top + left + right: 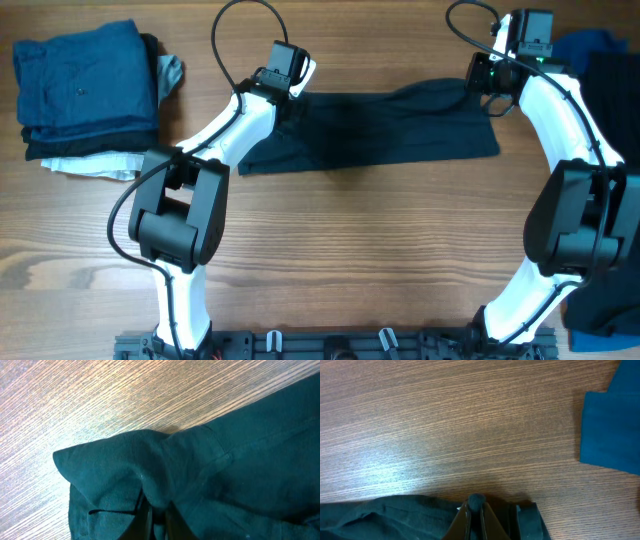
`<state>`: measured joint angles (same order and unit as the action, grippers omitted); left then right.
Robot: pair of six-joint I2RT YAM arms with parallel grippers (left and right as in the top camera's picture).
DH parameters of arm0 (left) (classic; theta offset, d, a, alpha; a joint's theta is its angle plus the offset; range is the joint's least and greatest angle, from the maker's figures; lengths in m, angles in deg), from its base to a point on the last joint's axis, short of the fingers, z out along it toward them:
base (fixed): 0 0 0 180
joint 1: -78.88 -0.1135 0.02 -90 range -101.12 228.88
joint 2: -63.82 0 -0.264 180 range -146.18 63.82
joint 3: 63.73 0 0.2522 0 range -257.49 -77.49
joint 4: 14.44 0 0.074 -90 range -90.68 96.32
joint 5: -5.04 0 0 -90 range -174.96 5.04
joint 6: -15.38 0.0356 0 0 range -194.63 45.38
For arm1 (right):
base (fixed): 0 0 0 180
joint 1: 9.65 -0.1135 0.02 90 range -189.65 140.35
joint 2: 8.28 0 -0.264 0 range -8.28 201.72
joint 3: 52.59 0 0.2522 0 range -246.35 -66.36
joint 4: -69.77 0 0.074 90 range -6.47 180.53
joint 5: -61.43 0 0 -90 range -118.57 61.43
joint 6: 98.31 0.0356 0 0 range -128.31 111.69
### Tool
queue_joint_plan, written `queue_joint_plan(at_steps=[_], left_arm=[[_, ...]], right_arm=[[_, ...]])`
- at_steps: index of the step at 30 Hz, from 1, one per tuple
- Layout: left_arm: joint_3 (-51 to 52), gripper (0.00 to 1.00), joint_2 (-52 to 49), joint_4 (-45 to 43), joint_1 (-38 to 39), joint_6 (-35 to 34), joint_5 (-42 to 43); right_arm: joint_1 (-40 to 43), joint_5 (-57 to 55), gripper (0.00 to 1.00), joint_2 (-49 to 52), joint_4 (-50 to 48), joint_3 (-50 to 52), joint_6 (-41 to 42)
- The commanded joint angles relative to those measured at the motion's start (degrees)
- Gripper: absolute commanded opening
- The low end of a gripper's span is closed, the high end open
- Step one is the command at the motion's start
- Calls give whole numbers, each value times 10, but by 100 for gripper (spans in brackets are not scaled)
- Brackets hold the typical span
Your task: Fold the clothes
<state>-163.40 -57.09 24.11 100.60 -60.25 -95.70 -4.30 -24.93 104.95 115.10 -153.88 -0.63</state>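
Both jaws clamp shirt [370,135] | one at each far corner

The shirt [370,130] lies across the far middle of the table [350,250], its long side running left to right. The left pincer [152,515] sits at the shirt's far left corner, with cloth bunched between its fingers. The right pincer [477,505] sits at the far right corner, on the shirt's edge. A stack of folded clothes [85,90] lies at the far left, apart from the shirt. Further garments [610,80] lie along the table's right edge, beyond the right arm.
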Motion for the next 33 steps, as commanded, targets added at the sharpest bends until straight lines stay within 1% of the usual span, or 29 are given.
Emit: queue_joint_plan(at_steps=[1, 3, 5, 10, 15, 18, 20, 21, 23, 26, 30, 32, 33], left_arm=[[-5, 4, -7, -3, -2, 2, -11], [-10, 4, 6, -10, -7, -31, -64], [-21, 4, 27, -10, -16, -46, -66], [-31, 4, 75, -4, -30, -41, -67], [-31, 4, 81, 9, -31, -41, -72], [-31, 4, 90, 34, -31, -41, -119], [-31, 4, 112, 73, -31, -55, -139], [-31, 5, 130, 91, -31, -76, -138], [-31, 6, 154, 117, -31, -94, -135], [-31, 9, 184, 173, -31, -100, -85], [-30, 9, 186, 253, -31, -146, -35], [-30, 9, 184, 288, -31, -168, -9], [-30, 8, 183, 300, -31, -177, -2]], right_arm=[[-2, 7, 4, -12, -2, -1, -2], [-2, 16, 4, -14, -16, -2, -2], [-2, 21, 4, -21, -24, -6, -2], [-2, 37, 4, -47, -19, -8, -3], [-2, 38, 4, -51, 0, -8, -4], [-2, 39, 4, -51, 30, -8, -17], [0, 39, 4, -53, 53, -8, -19], [0, 39, 4, -57, 64, -8, -24], [3, 39, 4, -66, 79, -8, -27], [18, 39, 4, -88, 119, -8, -26], [32, 39, 4, -94, 187, -4, -40], [31, 39, 4, -94, 179, 16, -45], [31, 39, 4, -93, 158, 35, -47]])
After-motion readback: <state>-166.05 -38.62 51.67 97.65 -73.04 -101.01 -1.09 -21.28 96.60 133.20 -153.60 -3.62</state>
